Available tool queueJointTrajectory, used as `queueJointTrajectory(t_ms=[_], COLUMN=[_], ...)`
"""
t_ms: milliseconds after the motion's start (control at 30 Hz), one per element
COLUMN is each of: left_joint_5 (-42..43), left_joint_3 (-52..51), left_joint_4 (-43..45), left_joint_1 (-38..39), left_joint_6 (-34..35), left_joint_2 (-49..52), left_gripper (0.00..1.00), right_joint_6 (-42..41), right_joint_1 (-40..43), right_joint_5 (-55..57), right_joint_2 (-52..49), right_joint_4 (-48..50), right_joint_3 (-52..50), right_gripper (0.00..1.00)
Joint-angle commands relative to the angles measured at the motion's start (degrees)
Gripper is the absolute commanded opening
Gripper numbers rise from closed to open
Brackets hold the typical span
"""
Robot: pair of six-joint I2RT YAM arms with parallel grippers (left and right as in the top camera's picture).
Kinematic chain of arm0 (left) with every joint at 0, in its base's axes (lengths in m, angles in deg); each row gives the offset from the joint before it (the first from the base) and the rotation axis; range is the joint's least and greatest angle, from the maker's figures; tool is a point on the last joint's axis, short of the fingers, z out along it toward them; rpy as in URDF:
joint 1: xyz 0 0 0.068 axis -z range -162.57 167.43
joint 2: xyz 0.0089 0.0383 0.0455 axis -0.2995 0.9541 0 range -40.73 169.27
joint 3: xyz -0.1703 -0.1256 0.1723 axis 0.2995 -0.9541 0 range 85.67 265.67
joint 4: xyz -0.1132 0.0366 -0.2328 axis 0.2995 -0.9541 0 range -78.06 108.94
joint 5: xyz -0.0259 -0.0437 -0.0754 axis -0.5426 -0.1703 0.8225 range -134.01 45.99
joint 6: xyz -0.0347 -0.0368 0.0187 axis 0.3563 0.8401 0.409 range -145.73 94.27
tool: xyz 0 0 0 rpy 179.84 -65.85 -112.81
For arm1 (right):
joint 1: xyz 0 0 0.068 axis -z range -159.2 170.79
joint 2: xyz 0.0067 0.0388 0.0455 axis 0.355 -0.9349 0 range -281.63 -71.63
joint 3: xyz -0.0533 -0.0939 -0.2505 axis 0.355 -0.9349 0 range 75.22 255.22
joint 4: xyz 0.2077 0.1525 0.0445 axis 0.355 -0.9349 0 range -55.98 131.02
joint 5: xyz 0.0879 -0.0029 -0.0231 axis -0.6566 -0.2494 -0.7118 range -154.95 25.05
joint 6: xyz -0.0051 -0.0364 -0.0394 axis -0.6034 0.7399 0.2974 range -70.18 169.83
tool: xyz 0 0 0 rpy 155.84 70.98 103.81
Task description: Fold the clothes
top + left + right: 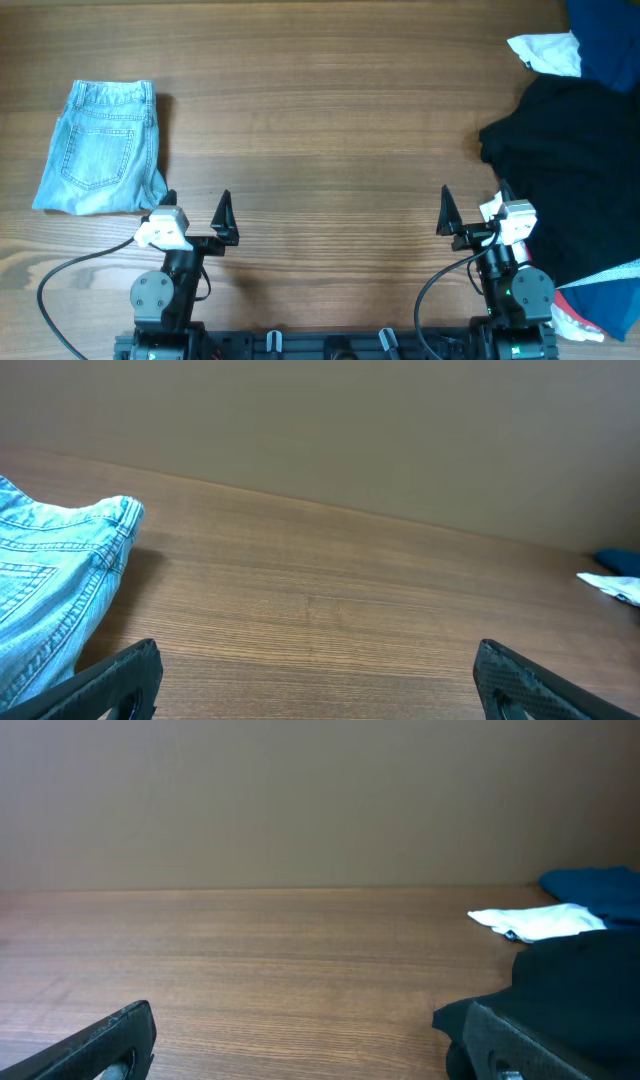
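Note:
A black garment [575, 175] lies crumpled at the right edge of the table, in a heap with a navy garment [605, 35], a white one [548, 52] and a red one [590, 308]. In the right wrist view the black garment [585, 985] sits just past my right finger. My right gripper [472, 212] is open and empty, its right finger at the edge of the black garment. My left gripper [195, 212] is open and empty near the front edge, just below folded denim shorts [100, 148].
The folded light-blue denim shorts show at the left of the left wrist view [55, 585]. The wooden table [320, 130] stretches between the shorts and the heap. A black cable [60, 275] runs from the left arm base.

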Motion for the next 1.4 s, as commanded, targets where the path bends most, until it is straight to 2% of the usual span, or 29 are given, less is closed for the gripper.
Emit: queueJointTrajectory(t_ms=[0, 1100, 1267, 1367], left_joint_5=[0.1, 0.0, 0.1, 2.3], left_joint_3=[-0.4, -0.4, -0.4, 0.0], left_joint_4=[-0.1, -0.1, 0.0, 0.0], left_joint_1=[0.4, 0.4, 0.4, 0.4], left_joint_6=[0.3, 0.3, 0.3, 0.4], left_joint_2=[-0.6, -0.5, 0.0, 0.2], left_gripper=[1.00, 1.00, 1.00, 1.00], right_joint_6=[0.4, 0.3, -5.5, -5.5], right_joint_1=[0.3, 0.3, 0.3, 0.3], right_joint_5=[0.8, 0.8, 0.8, 1.3], right_joint_2=[0.7, 0.7, 0.7, 0.2], right_joint_4=[0.3, 0.3, 0.3, -2.1], right_joint_3=[-0.3, -0.3, -0.3, 1.2], right_gripper=[1.00, 1.00, 1.00, 1.00])
